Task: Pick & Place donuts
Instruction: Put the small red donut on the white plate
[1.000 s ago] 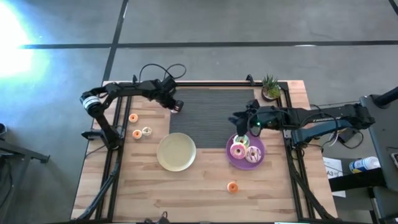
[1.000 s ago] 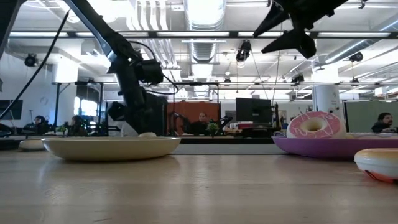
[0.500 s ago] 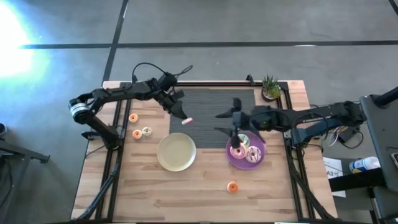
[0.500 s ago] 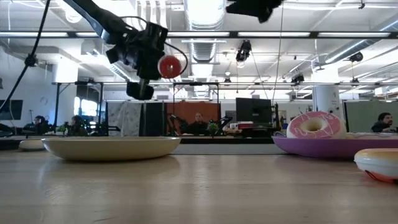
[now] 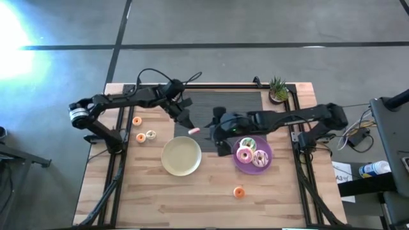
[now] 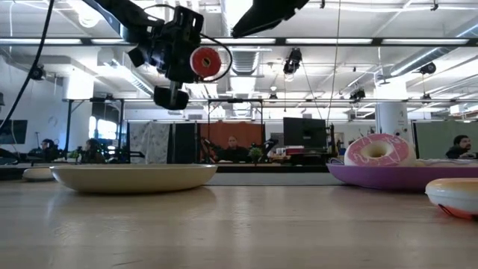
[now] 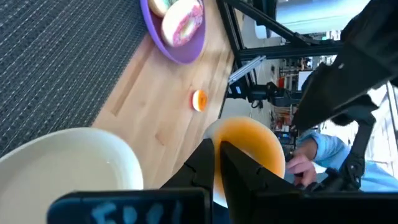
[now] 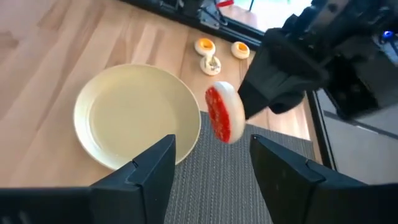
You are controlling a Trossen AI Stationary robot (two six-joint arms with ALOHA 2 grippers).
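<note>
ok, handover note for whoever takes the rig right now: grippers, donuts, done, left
Left gripper: shut on the red donut, held in the air near the cream-yellow plate, not over it yet.
Right gripper: open, empty, close by and facing that donut.
Purple plate: pink donut, white donut, green donut.
Loose on the table: two tiny orange donuts and a cream one on the left side, one orange donut on the front side.
Cream-yellow plate is empty.
Left: red donut, then the four loose ones.
</note>
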